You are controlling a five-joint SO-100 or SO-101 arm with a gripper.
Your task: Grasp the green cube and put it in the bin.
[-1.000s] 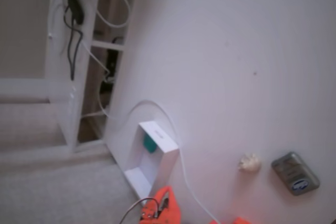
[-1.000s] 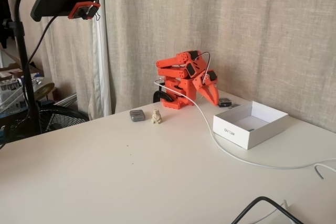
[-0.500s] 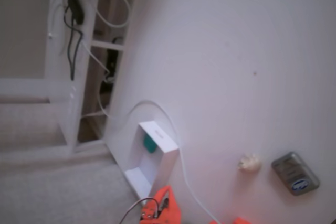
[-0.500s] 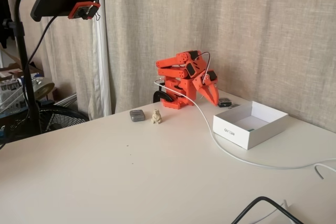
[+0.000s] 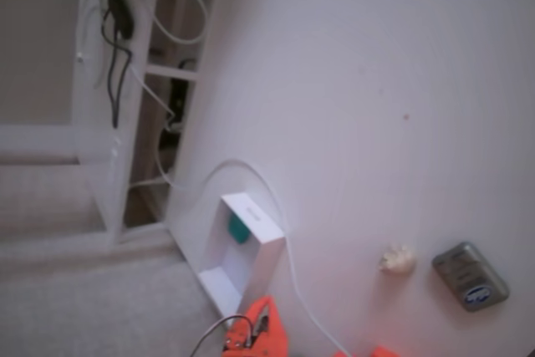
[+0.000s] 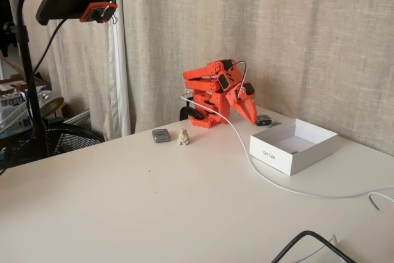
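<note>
The green cube [image 5: 239,227] lies inside the bin [image 5: 266,250], unchanged over the last second; the gripper [image 6: 249,114] rests folded nearby, empty, its jaw gap unclear.

Green cube [image 5: 239,227], small teal block, lies inside the bin [image 5: 269,269], a white open-topped rectangular box with thin walls standing flat on the white table; in a fixed view only a green sliver [image 6: 296,150] shows above the bin's [image 6: 274,154] wall.
</note>
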